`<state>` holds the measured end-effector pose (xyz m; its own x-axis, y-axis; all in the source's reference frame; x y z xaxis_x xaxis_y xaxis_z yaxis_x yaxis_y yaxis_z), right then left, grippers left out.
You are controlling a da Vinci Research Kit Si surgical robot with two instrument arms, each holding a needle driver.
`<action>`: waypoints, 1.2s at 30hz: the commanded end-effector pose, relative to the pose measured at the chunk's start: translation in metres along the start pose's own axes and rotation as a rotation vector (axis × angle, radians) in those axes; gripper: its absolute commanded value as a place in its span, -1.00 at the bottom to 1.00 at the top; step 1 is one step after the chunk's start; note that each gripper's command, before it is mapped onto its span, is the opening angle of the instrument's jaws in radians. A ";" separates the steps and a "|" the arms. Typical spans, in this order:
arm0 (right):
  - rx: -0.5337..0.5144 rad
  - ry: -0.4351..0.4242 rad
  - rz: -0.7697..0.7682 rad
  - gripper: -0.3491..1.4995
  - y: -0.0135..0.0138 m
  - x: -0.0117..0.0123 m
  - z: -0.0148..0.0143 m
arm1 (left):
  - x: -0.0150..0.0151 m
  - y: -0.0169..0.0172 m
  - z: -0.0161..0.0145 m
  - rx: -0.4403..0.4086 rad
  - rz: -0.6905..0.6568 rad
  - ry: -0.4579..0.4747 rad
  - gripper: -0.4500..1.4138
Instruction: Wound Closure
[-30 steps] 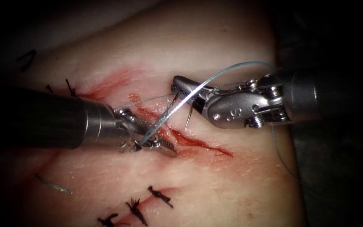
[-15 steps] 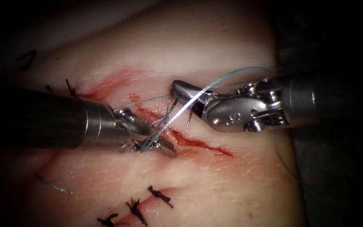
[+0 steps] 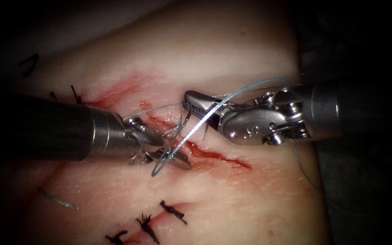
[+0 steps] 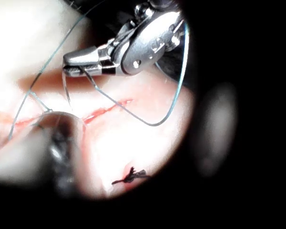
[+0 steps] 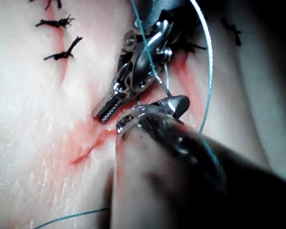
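- My left tool [image 3: 174, 159] comes in across the left edge of the tissue [image 3: 232, 45]. Its tip lies on the cut [image 3: 218, 156], about midway along the open part.
- In the right wrist view, the left tool [image 5: 107, 107] has its two jaws pressed together. I cannot make out anything gripped between them.
- The thread [image 3: 232, 94] drops from the right tool in a long pale arc. It sweeps down and loops around the left tool's jaws, and the bottom of the loop hangs just past them on the left side of the cut.
- My right tool [image 3: 196, 103] reaches in from the right edge of the tissue. Its tip sits just right of the cut's upper end, close to the left tool but apart from it.
- The right tool's jaws are clamped on the needle [image 3: 187, 117], somewhere around the middle of its curve as far as I can judge.
- Two thin dark lengths of the needle hang below the jaws towards the cut. I cannot tell whether either end touches the tissue, and neither looks buried in it.
- The left wrist view shows the same grip: the right tool [image 4: 78, 64] is closed, with the needle [image 4: 66, 90] hanging beneath it.
- In that view the thread [image 4: 152, 123] swings out in a wide bow.
- Red fluid [image 3: 114, 90] stains the tissue along the cut and up towards the far left.
- Dark knotted stitches [image 3: 173, 211] sit near the tissue's near edge, and a short cut end of thread [image 3: 57, 199] lies to their left.
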<state>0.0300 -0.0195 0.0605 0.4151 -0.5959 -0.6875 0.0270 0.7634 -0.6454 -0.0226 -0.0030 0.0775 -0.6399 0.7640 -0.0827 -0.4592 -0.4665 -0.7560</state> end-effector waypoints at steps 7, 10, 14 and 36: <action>0.009 -0.001 -0.004 -1.00 -0.0006 0.0003 0.0009 | 0.0000 0.0000 0.0008 -0.001 0.000 -0.001 -0.35; 0.009 0.000 -0.005 -1.00 -0.0007 0.0003 0.0009 | 0.0000 0.0000 0.0008 -0.001 0.000 -0.001 -0.35; 0.015 0.000 -0.010 -1.00 -0.0011 0.0003 0.0009 | 0.0000 0.0000 0.0008 -0.001 0.000 -0.001 -0.35; 0.073 -0.017 0.019 -1.00 -0.0029 0.0007 0.0010 | 0.0000 0.0000 0.0008 -0.001 0.000 -0.001 -0.35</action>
<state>0.0304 -0.0216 0.0619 0.4359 -0.5600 -0.7045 0.0652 0.8004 -0.5959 -0.0226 -0.0030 0.0775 -0.6399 0.7640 -0.0824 -0.4591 -0.4661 -0.7563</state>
